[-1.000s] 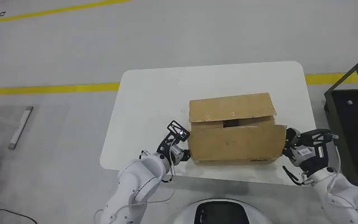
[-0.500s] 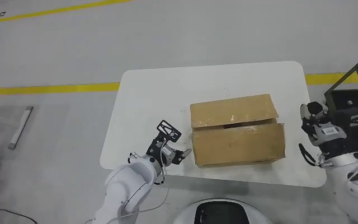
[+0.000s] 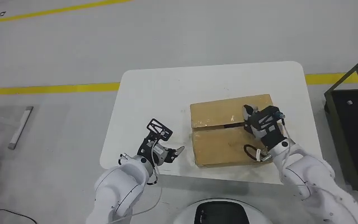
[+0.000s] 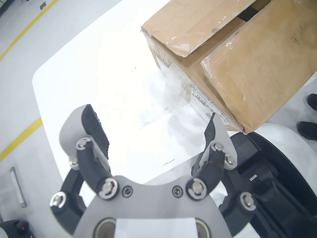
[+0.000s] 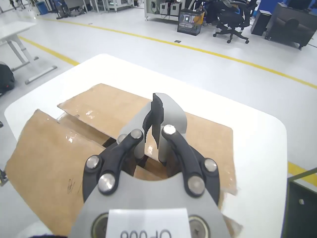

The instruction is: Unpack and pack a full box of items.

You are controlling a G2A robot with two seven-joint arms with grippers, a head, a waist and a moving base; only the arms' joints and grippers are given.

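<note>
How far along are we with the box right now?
Done: the box stands on the table with both top flaps folded down, a dark gap at the seam. In hand: the right gripper, shut, is over that seam; the left gripper is open beside the box, holding nothing. Left: unclear, since the contents are hidden; this could be before unpacking or after repacking.

Cardboard box (image 4: 188,18): a white barcode label (image 4: 203,101) is stuck low on its end wall. Bars and lines of small print are present but too small to read. Faint printed handling symbols (image 4: 162,56) stand above it, illegible. A handwritten pen scrawl (image 4: 296,33) marks the near top flap, not decipherable. Right gripper (image 5: 154,107): a white tag (image 5: 148,223) on its housing carries dark characters, upside down and cut off at the edge.
</note>
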